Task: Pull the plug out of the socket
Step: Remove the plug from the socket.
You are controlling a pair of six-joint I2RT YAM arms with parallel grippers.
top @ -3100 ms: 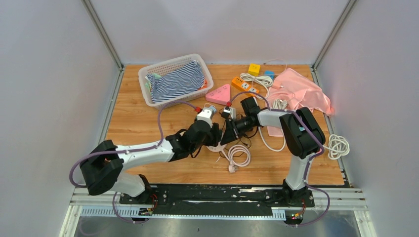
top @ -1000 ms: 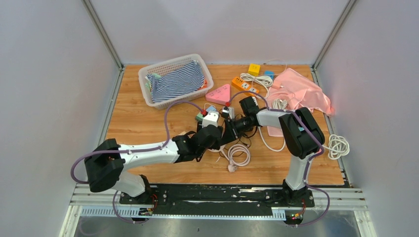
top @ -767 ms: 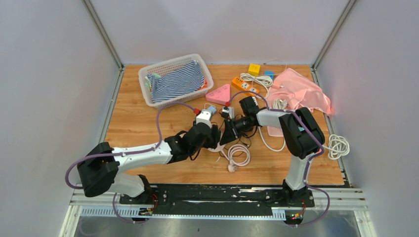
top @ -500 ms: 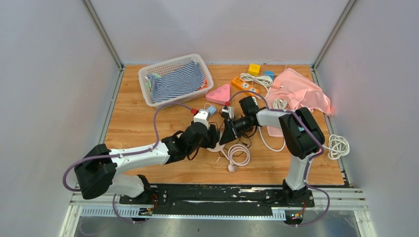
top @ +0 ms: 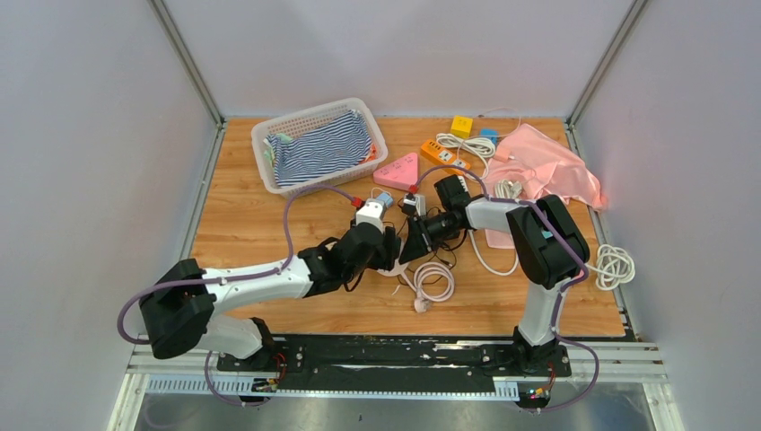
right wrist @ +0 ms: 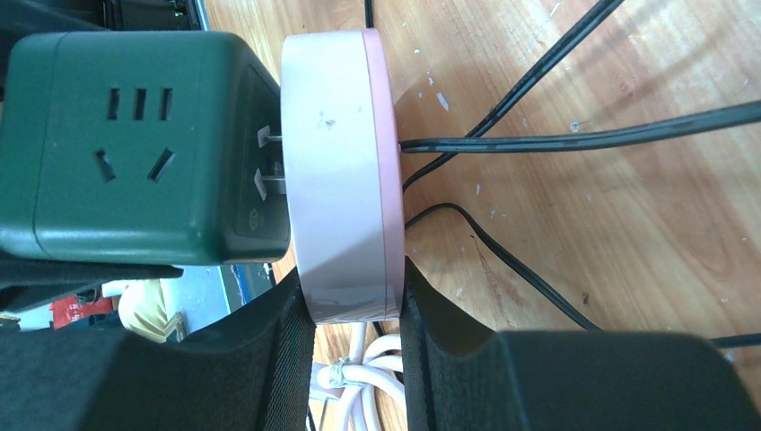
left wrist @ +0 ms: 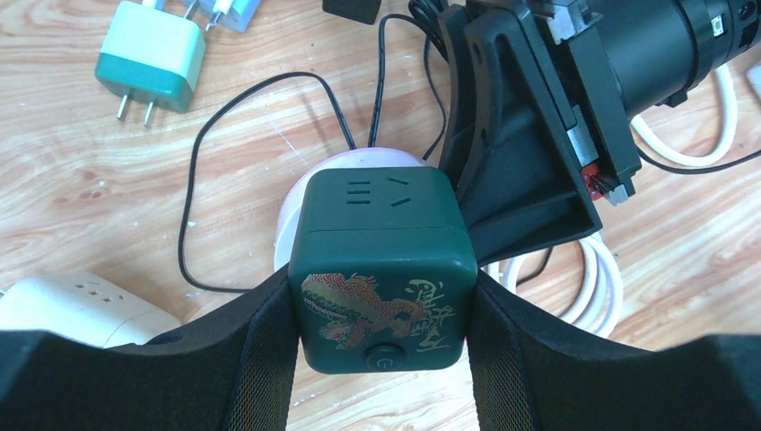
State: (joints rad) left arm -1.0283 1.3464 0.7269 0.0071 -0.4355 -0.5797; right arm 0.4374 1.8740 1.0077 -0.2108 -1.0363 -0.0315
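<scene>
The plug is a dark green cube [left wrist: 381, 260] with a dragon print. My left gripper [left wrist: 381, 303] is shut on its two sides. Its metal prongs [right wrist: 269, 162] show in a narrow gap between the cube [right wrist: 135, 144] and the socket [right wrist: 336, 180]. The prongs still reach into the socket's face. The socket is a round white and pink disc standing on edge just above the wood, with black cords passing behind it. My right gripper [right wrist: 354, 310] is shut on its flat faces. In the top view both grippers meet at the table's middle [top: 397, 251].
A white basket [top: 310, 110] with striped cloth stands at the back left. A pink triangle [top: 399, 171], orange strip [top: 441, 154] and pink cloth [top: 543, 162] lie behind. A white cable coil [top: 433, 280] lies just in front. A green-white adapter [left wrist: 151, 56] and white strip [left wrist: 76, 310] lie near.
My left arm has drawn back slightly to the left from where it was a second ago. Both grips are the same and the right arm has not moved.
</scene>
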